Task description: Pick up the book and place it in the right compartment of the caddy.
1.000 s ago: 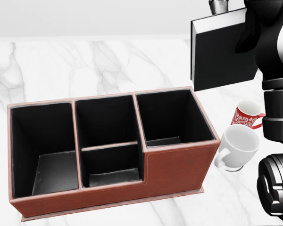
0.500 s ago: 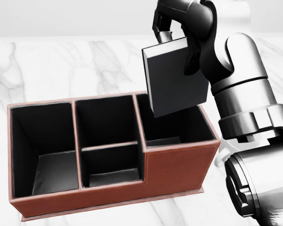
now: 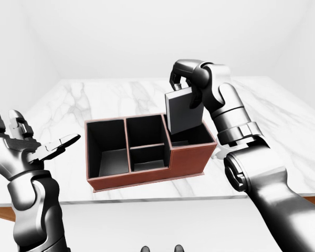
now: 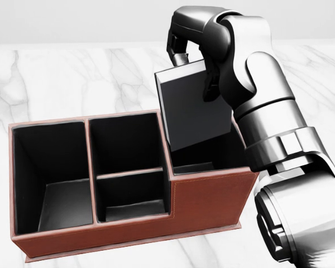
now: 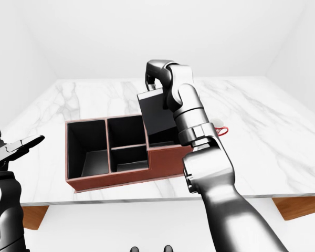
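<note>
One book [image 4: 198, 106], dark, stiff hardcover, clenched at top edge by right hand [image 4: 192, 42] fingers; hangs tilted, lower corner dipping toward right compartment of caddy [image 4: 212, 192], at 3 o'clock of its divided middle section. Judged light and rigid, smooth cover likely slippery; grip near spine or top edge suits it. Left hand [image 3: 18, 142] off table [image 3: 110, 97] at 9 o'clock, fingers spread, holding nothing.

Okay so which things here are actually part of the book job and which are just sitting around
Part of the job:
- book, gripped by the right hand, tilted over the caddy's right compartment
- caddy, red-brown, on the marble table

Just lying about:
- red mug, barely visible past the right arm in the right-eye view
- left hand, open, off to the side
</note>
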You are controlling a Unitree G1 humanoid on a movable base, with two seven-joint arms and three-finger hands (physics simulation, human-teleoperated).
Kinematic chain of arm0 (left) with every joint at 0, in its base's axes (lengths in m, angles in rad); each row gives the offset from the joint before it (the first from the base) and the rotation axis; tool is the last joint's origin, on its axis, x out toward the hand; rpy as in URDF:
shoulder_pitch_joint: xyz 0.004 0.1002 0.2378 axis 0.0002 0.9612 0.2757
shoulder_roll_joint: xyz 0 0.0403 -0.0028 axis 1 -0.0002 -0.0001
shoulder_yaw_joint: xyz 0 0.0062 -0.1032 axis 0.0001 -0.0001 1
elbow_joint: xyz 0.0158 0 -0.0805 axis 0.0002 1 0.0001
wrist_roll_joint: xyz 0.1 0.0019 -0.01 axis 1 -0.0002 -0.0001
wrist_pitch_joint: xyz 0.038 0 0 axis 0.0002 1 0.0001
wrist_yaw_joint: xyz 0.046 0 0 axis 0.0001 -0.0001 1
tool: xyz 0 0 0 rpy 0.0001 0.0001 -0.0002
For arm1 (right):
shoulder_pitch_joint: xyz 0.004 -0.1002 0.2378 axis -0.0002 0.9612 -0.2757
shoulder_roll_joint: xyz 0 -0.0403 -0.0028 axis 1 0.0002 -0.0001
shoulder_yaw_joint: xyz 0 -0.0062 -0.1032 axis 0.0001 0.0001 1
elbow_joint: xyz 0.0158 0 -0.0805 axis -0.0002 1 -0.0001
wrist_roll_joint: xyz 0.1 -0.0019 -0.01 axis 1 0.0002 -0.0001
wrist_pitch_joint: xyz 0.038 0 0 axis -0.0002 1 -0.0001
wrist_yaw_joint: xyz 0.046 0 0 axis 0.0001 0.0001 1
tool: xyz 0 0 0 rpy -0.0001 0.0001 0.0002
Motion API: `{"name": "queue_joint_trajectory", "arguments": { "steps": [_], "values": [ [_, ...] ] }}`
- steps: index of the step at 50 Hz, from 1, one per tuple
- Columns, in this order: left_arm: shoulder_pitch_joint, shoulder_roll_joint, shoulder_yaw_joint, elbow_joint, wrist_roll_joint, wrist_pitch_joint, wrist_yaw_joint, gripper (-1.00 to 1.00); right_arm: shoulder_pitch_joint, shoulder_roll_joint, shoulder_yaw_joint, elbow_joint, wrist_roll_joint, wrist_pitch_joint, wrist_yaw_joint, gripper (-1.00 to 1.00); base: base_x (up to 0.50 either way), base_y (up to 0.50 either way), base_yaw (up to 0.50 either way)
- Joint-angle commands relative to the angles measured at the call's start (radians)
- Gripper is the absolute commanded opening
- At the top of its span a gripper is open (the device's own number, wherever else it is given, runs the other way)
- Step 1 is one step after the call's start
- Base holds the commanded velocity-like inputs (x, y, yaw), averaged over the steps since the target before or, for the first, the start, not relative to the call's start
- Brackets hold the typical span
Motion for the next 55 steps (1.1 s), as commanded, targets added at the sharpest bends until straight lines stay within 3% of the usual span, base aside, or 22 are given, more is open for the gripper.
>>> {"name": "queue_joint_trajectory", "arguments": {
  "steps": [1, 55],
  "values": [
    [0.001, -0.002, -0.001, 0.008, 0.002, 0.000, -0.003, 1.00, -0.007, -0.003, -0.011, 0.015, -0.024, 0.000, -0.021, -1.00, 0.00, 0.00, 0.00],
    [0.002, -0.002, 0.000, 0.010, 0.002, 0.000, -0.004, 1.00, 0.061, -0.019, -0.007, 0.086, -0.014, 0.000, -0.101, -1.00, 0.00, 0.00, 0.00]
  ]
}}
